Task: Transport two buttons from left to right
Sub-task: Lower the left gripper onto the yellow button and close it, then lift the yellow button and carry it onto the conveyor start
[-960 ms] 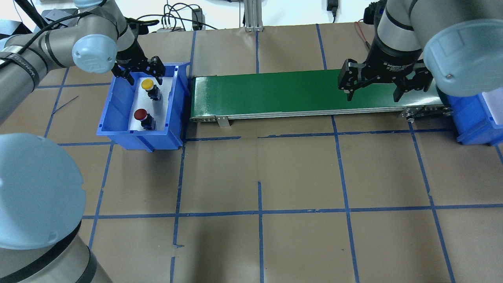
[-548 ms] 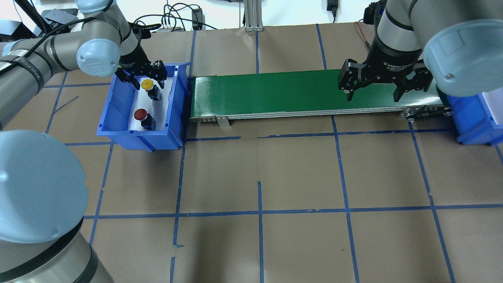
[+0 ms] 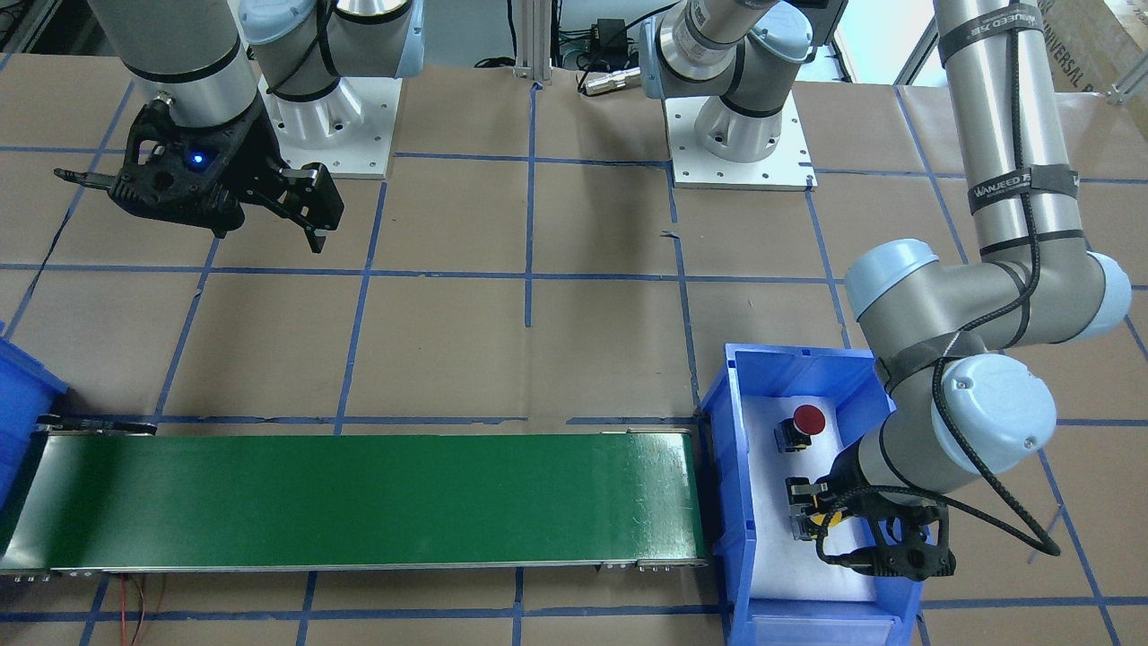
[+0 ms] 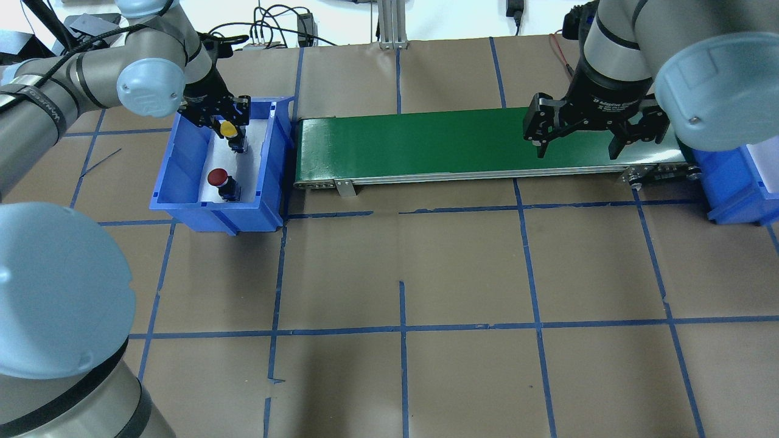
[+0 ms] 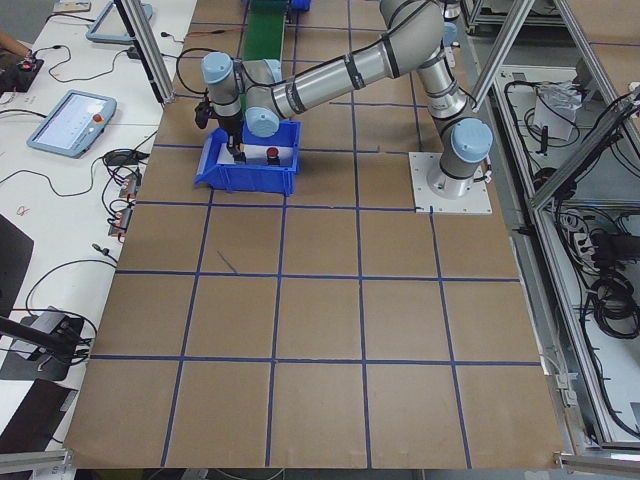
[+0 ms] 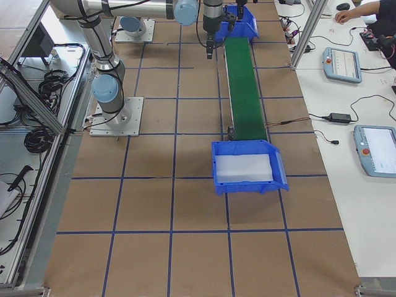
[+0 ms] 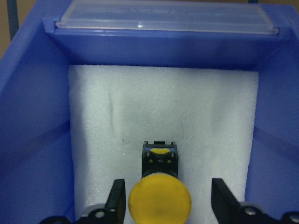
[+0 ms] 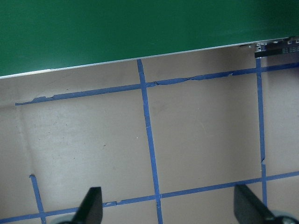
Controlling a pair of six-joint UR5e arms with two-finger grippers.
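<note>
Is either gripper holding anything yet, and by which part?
Yes. Left gripper grips yellow button; right gripper open, empty.

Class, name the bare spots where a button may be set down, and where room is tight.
Bare: the green belt from the left bin to the right bin, and the right bin's foam. Tight: the left bin, where the left end effector grips the yellow button, red button nearby.

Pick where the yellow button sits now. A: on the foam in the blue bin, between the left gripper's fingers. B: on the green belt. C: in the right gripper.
A: the left wrist view shows the yellow button on foam in the blue bin, the left gripper closed on it.
</note>
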